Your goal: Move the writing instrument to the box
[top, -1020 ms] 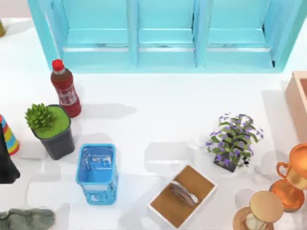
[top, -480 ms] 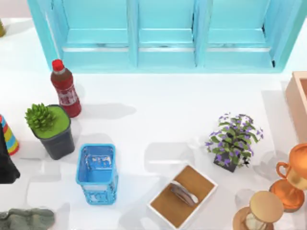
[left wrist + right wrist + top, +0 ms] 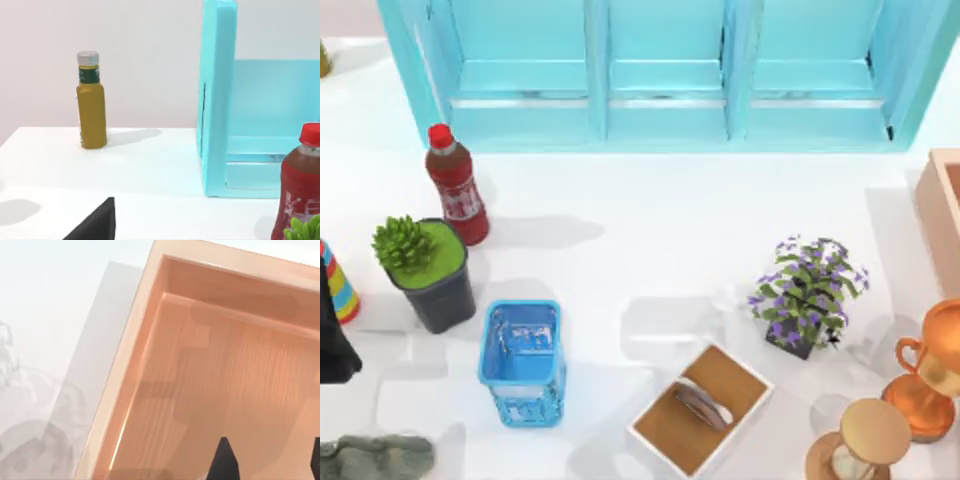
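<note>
Two dark fingertips of the right gripper [image 3: 270,467] hang over the box [image 3: 210,365], the jaws standing apart with the reddish-brown floor showing between them. That peach-tan box sits at the counter's [image 3: 650,250] right edge, behind a copper trophy [image 3: 932,365]. The left arm [image 3: 332,345] is parked at the left edge

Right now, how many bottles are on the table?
2. A red bottle stands at the table's left beside the succulent pot; a yellow bottle stands at the far left corner, past the blue cabinet. Others may be hidden.
</note>
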You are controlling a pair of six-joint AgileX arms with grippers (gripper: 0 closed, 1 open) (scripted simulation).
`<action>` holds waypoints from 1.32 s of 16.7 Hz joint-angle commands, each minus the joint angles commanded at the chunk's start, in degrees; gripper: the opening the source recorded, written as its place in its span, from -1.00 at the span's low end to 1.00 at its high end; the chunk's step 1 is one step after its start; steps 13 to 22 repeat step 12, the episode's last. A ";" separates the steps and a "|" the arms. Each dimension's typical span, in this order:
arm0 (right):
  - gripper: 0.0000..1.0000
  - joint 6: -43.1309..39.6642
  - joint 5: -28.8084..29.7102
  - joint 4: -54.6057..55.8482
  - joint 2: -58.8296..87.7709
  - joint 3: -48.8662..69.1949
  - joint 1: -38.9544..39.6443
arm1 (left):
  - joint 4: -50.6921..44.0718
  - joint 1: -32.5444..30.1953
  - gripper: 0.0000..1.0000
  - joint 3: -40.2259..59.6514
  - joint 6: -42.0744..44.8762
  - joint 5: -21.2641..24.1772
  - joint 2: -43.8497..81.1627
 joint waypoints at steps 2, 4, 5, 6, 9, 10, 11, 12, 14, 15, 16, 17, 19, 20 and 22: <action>0.36 0.00 0.00 0.00 0.00 0.00 0.00 | 0.00 0.00 1.00 0.00 0.00 0.00 0.00; 0.66 0.00 0.00 0.00 0.00 0.00 0.00 | 0.00 0.00 1.00 0.00 0.00 0.00 0.00; 0.81 0.00 0.00 0.00 0.00 0.00 0.00 | 0.00 0.00 1.00 0.00 0.00 0.00 0.00; 0.96 0.00 0.00 0.00 0.00 0.00 0.00 | 0.00 0.00 1.00 0.00 0.00 0.00 0.00; 1.00 0.00 0.00 0.00 0.00 0.00 0.00 | 0.00 0.00 1.00 0.00 0.00 0.00 0.00; 1.00 0.00 0.00 0.00 0.00 0.00 0.00 | 0.00 0.00 1.00 0.00 0.00 0.00 0.00; 1.00 0.00 0.00 0.00 0.00 0.00 0.00 | 0.00 0.00 1.00 0.00 0.00 0.00 0.00; 1.00 0.00 0.00 0.00 0.00 0.00 0.00 | 0.00 0.00 1.00 0.00 0.00 0.00 0.00; 1.00 0.00 0.00 0.00 0.00 0.00 0.00 | 0.00 0.00 1.00 0.00 0.00 0.00 0.00; 1.00 0.00 0.00 0.00 0.00 0.00 0.00 | 0.00 0.00 1.00 0.00 0.00 0.00 0.00; 1.00 0.00 0.00 0.00 0.00 0.00 0.00 | 0.00 0.00 1.00 0.00 0.00 0.00 0.00; 1.00 0.00 0.00 0.00 0.00 0.00 0.00 | 0.00 0.00 1.00 0.00 0.00 0.00 0.00; 1.00 0.00 0.00 0.00 0.00 0.00 0.00 | 0.00 0.00 1.00 0.00 0.00 0.00 0.00; 1.00 0.00 0.00 0.00 0.00 0.00 0.00 | 0.00 0.00 1.00 0.00 0.00 0.00 0.00; 1.00 0.00 0.00 0.00 0.00 0.00 0.00 | 0.00 0.00 1.00 0.00 0.00 0.00 0.00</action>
